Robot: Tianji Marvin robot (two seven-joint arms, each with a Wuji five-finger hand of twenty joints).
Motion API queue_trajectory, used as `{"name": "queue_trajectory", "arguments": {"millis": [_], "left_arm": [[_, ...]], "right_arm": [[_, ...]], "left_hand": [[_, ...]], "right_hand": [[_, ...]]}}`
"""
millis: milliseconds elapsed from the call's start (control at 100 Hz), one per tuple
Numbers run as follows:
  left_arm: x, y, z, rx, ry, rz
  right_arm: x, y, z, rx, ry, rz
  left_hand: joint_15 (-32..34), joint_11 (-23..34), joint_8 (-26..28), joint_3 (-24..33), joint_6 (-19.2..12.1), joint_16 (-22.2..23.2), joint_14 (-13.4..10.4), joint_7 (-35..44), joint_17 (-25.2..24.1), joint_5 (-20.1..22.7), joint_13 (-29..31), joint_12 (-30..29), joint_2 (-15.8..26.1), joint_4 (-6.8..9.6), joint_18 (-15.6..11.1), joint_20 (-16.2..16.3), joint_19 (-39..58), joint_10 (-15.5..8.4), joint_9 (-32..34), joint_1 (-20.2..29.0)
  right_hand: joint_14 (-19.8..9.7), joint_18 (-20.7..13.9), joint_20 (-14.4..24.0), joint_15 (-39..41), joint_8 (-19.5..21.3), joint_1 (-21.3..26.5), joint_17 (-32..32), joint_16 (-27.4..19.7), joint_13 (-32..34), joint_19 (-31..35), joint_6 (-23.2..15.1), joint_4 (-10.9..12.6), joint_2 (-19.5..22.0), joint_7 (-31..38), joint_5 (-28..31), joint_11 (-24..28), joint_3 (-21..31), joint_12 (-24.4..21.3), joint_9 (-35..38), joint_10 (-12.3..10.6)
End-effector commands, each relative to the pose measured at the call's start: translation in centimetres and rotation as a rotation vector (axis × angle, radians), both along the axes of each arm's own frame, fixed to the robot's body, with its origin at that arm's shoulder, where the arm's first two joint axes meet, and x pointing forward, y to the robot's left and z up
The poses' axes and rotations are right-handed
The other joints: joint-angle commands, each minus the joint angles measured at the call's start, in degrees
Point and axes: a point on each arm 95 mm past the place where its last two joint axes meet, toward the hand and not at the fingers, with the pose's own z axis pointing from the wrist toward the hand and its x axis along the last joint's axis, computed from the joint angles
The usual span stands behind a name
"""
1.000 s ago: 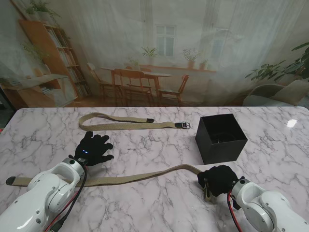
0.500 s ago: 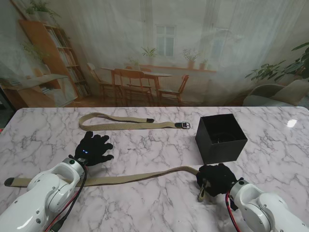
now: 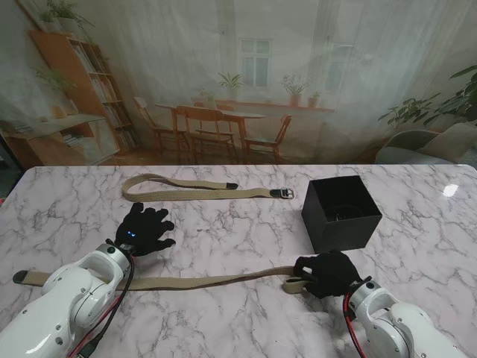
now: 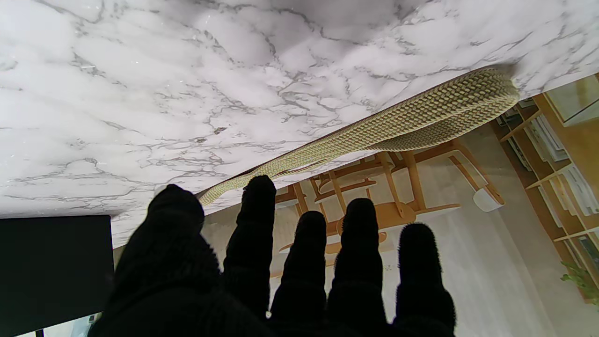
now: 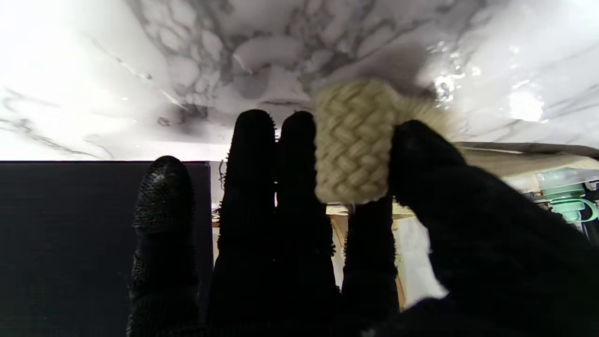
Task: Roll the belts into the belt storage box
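Lying left-right, belt [image 3: 201, 282] in right hand [image 3: 328, 274]

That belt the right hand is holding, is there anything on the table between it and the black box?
Nothing visible. Only bare marble table separates the right hand, shut on the near belt, from the black box. The second belt lies farther away, to the left.

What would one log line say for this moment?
right hand: folding near belt end | left hand: open, idle | far belt: untouched | box: dark rolled belt inside

left hand [image 3: 144, 230] hovers flat, its fingers [image 4: 355, 252] spread; right hand [image 3: 328, 274] has fingers curled, gripping.
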Motion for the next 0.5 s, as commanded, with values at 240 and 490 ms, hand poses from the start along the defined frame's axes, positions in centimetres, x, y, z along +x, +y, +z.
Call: {"name": "queue_trajectory", "arguments": {"millis": [240,490], "left_arm": [[-0.01,-0.10,-0.23,0.003,0.015,0.000],[0.01,-0.10,-0.23,0.002,0.013,0.001]], "right_arm": [[0.14,0.37,-0.74,0.013,0.013,0.024],[0.16,0.36,-0.50,0.002,0.036,0.061]], "left_hand": [[-0.9,-1.1,0.4,-1.3,1.2,0.6,1.0,0.1,-1.1,0.4,-0.8,0.6,2.2,-0.89,2.3,-0.7,-1.8,1.1,-2.2,-0.7],[-0.8,-1.0,0.4,-1.3,1.2,0.6,1.0,0.1,-1.1,0.5,-0.8,0.6,2.2,-0.89,2.3,-0.7,-1.8,1.1,-2.1,-0.6]], "right_hand": [[0.6,3.9,-1.0,5.0,-5.7,5.9,1.3,2.1,7.5,1.8,-14.8,5.6,10.8,-8.8,-13.3,4.3,4.0,3.3,9.9,0.1],[-5.0,-7.0,-0.6,-2.3,-15.9,-1.3,-1.5,-1.3,1.7,0.7,1.8,-2.4,3.4,12.0,13.6,-5.2,0.3,-1.1,9.3,-4.8]]}}
